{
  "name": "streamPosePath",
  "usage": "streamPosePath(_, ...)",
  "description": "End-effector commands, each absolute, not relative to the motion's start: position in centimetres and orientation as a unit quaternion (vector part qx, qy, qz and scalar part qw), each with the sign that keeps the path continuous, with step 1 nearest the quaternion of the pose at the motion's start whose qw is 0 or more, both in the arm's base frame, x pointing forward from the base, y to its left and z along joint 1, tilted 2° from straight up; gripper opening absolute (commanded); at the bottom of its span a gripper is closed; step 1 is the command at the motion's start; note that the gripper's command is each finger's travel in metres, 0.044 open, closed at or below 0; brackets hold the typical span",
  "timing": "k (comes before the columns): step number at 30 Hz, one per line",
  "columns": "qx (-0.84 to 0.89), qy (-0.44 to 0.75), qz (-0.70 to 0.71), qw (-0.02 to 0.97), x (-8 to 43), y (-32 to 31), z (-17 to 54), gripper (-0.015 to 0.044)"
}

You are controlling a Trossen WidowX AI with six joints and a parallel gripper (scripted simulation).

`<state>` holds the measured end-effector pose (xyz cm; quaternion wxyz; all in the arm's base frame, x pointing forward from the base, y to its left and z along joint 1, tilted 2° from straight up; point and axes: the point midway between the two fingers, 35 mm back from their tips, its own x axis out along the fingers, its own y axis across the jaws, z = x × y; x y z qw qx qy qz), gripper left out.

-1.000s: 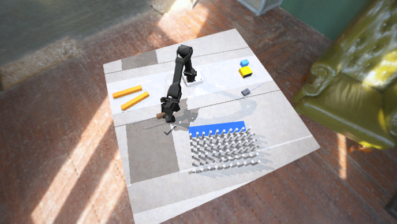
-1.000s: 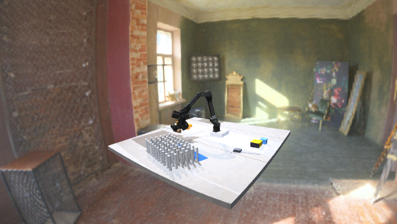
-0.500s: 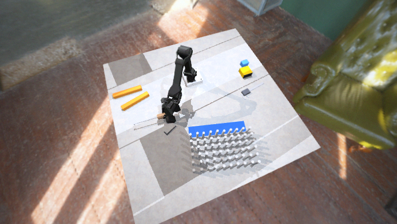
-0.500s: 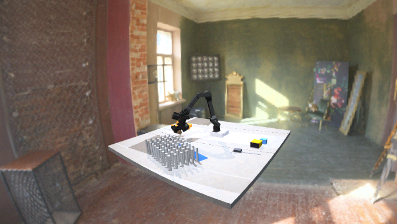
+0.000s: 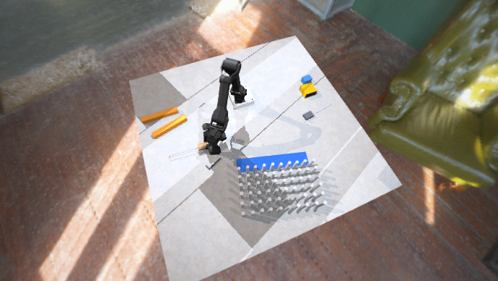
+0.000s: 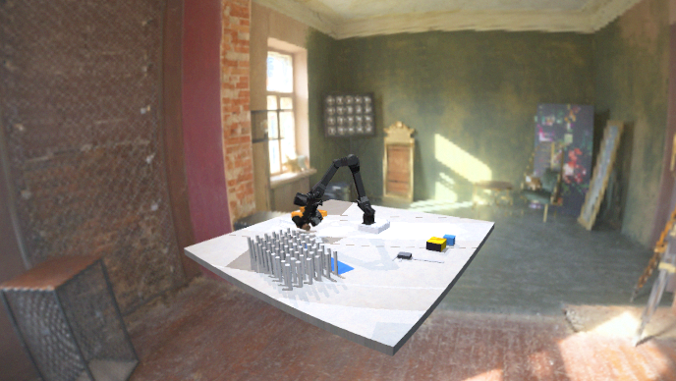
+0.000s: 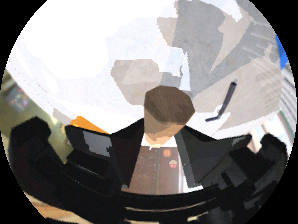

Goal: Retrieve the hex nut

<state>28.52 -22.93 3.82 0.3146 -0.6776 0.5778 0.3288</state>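
Observation:
My gripper [image 5: 209, 146] [image 6: 307, 225] [image 7: 159, 121] is shut on the wooden handle [image 5: 202, 146] [image 7: 168, 112] of a tool. The tool's thin rod [image 5: 184, 152] points left in the top view, low over the table with its shadow close beside it. The metal spacers [image 5: 264, 166] [image 6: 288, 276] stand upright in rows, to the right of and beyond the gripper. The blue taped strip [image 5: 271, 161] [image 6: 343, 266] [image 7: 282, 54] lies along their front. A dark L-shaped key [image 5: 214, 163] [image 7: 228, 99] lies between gripper and spacers. The hex nut cannot be made out.
Two orange bars [image 5: 159, 115] [image 5: 169, 127] lie left of the arm in the top view. On the other side lie a dark block with a thin rod [image 5: 308, 115] [image 6: 404, 255], a yellow block [image 5: 307, 89] [image 6: 435, 244] and a blue block [image 5: 306, 79] [image 6: 449, 240].

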Motion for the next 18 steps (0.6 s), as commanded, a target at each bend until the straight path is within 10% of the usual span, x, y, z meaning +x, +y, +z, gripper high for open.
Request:
streamPosePath(1,-0.679,0.577,0.329,0.313,28.45,-22.91,3.54,0.0000)
streamPosePath(11,-0.679,0.577,0.329,0.313,28.24,-22.80,2.69,0.0000)
streamPosePath(18,-0.677,0.578,0.329,0.315,28.30,-22.81,2.88,0.0184)
